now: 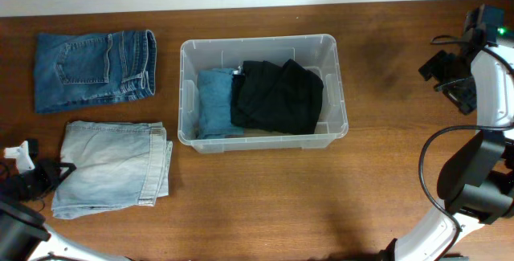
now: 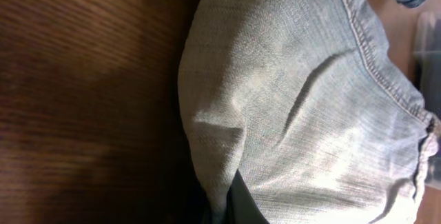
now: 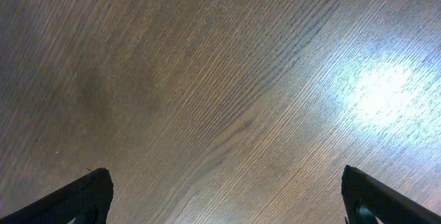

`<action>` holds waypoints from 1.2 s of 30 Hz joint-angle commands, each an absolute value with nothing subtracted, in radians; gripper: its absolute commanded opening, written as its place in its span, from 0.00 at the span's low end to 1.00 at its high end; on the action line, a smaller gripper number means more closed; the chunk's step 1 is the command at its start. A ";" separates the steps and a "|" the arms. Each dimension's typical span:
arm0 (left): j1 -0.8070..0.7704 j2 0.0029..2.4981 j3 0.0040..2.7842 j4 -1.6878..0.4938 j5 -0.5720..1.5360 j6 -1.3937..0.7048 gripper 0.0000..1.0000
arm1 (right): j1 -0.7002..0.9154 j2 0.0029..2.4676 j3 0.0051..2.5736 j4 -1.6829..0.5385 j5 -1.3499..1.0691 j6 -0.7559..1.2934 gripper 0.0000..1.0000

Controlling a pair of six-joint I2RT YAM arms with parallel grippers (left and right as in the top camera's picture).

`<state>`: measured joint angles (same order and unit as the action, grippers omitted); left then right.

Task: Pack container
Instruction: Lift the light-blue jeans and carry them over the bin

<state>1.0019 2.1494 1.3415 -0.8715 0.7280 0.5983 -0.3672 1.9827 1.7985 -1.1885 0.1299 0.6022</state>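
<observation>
Since the container sits mid-tabletop w/ a black garment and a teal folded piece already inside, I judge packing is partway, w/ two pairs left outside on its left: dark blue jeans at the far side, light-wash jeans nearer me. The bin itself looks like thin clear plastic, so prob. light, stiff at the rim, a bit slick; I'd expect it to slide if nudged, and the thick rim is the only sensible hold. My left end effector is at the left edge of the light-wash jeans, and the wrist cam is filled w/ denim. A dark shape at the bottom of that view may be a finger, and I'm clamped on the denim. Denim should be soft, floppy, fairly heavy, not fragile. A pinch through all layers at the folded edge should stop it unfolding on the lift. My right end effector hovers well off to the right over bare wood, fingers wide apart, holding nothing.
</observation>
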 commanded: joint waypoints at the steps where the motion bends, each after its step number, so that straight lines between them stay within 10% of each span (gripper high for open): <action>1: 0.992 2.193 1.357 -0.879 0.851 0.599 0.01 | -0.374 1.988 1.799 -1.189 0.142 0.611 0.98; 21: 0.888 1.969 1.962 -1.182 1.149 0.531 0.01 | -0.374 1.988 1.799 -1.188 0.142 0.611 0.98; 36: 0.415 1.585 2.228 -0.907 0.924 -0.012 0.01 | -0.374 1.988 1.799 -1.189 0.142 0.611 0.98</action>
